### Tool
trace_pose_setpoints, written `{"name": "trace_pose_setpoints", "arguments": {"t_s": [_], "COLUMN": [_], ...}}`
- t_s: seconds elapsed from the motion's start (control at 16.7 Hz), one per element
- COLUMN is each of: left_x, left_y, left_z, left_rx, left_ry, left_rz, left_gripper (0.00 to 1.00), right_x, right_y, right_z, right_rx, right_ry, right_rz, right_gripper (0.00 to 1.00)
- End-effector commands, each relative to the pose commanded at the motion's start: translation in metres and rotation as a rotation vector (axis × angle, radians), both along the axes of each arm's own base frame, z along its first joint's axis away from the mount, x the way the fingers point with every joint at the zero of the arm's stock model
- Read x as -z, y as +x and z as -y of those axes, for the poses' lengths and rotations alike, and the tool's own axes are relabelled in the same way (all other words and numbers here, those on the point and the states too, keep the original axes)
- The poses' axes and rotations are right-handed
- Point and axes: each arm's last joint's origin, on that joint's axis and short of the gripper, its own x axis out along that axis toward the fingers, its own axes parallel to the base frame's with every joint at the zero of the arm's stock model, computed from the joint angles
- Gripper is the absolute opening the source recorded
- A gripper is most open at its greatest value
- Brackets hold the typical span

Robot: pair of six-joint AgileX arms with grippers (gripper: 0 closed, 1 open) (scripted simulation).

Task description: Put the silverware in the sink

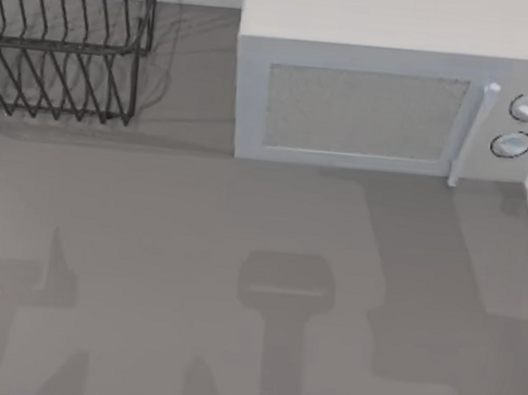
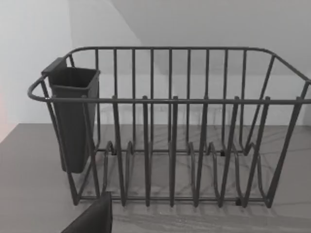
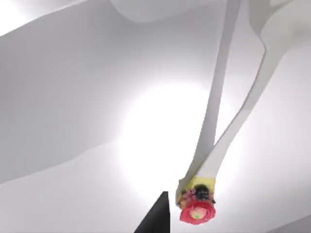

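A flower-tipped piece of silverware sits just beside the right hand, against pale curved walls, perhaps the sink; delivery looks near or done; the left hand faces the dish rack; neither hand's grip can be told.

Dish rack and microwave cut off by the top view's edge

One dark wire dish rack, one dark plastic cutlery cup hooked on it, one white box-shaped microwave with two round dials, one grey desk.
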Motion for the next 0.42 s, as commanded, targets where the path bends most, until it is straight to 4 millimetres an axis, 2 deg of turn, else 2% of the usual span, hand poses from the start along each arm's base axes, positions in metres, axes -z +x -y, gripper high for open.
{"name": "trace_pose_setpoints", "arguments": {"t_s": [0.06, 0.12, 0.42], "left_x": [0.0, 0.0, 0.0], "left_y": [0.0, 0.0, 0.0], "left_z": [0.0, 0.0, 0.0], "left_rx": [0.0, 0.0, 0.0], "left_ry": [0.0, 0.0, 0.0], "left_rz": [0.0, 0.0, 0.0], "left_gripper": [1.0, 1.0, 1.0], "right_x": [0.0, 0.0, 0.0], "right_y": [0.0, 0.0, 0.0], "right_z": [0.0, 0.0, 0.0], "right_rx": [0.0, 0.0, 0.0], "right_ry": [0.0, 0.0, 0.0], "right_rz": [0.0, 0.0, 0.0], "right_gripper": [0.98, 1.0, 1.0]}}
